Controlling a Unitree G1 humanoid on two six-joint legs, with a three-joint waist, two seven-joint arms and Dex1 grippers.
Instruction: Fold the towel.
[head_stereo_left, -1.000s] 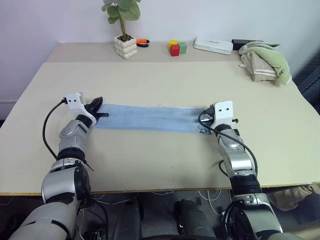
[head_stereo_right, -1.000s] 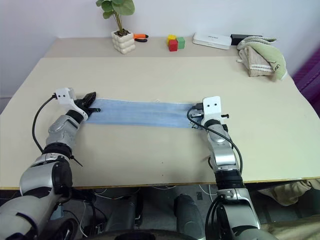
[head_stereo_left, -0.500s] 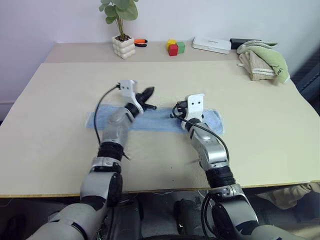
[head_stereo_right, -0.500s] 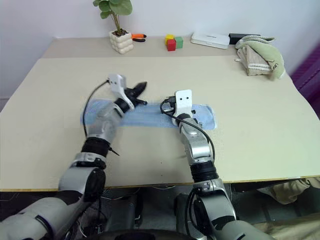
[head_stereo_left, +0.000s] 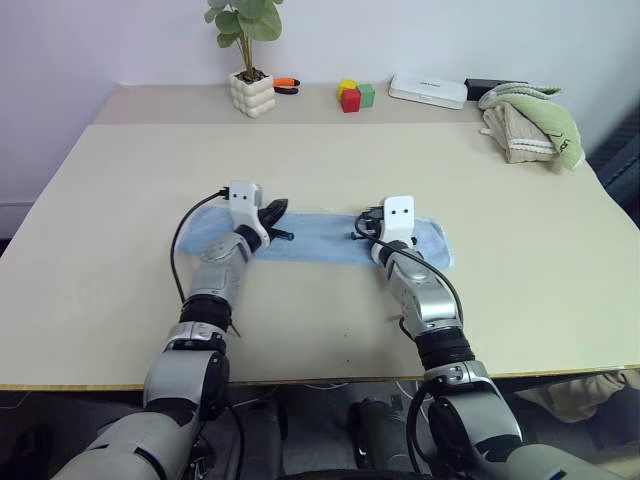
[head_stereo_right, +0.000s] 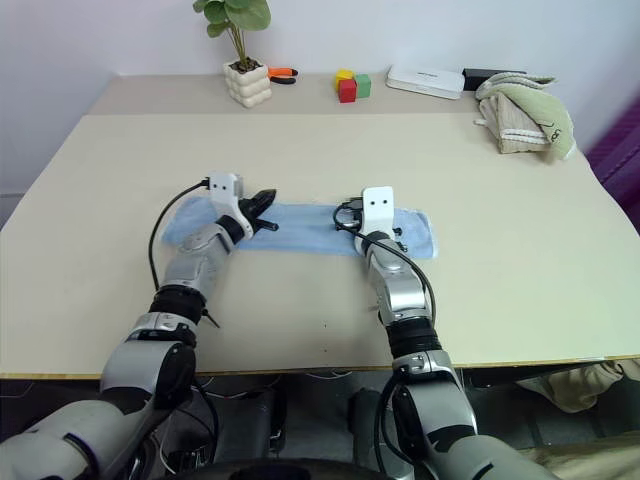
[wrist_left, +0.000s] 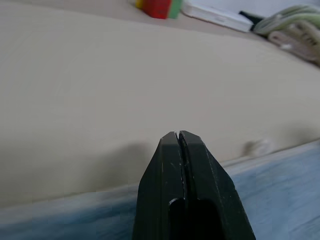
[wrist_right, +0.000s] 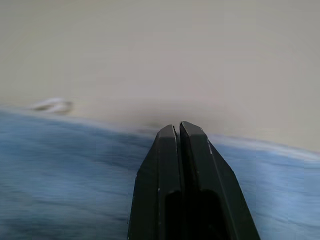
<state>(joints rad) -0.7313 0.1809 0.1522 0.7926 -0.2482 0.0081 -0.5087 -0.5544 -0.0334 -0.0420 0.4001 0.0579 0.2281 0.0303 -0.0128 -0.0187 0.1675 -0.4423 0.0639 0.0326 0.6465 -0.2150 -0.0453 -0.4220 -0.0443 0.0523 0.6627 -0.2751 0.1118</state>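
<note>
The light blue towel (head_stereo_left: 320, 238) lies as a long narrow strip across the middle of the table (head_stereo_left: 330, 160). The left gripper (head_stereo_left: 277, 210) and right gripper (wrist_right: 178, 131) hover over it, clenched and empty. Next comes regrasping both short ends.

No text, label, brand, number or sign can be read on anything here. The flat white box (head_stereo_left: 427, 90) near the tabletop's far edge carries a faint dark mark on its top, too small to make out.
</note>
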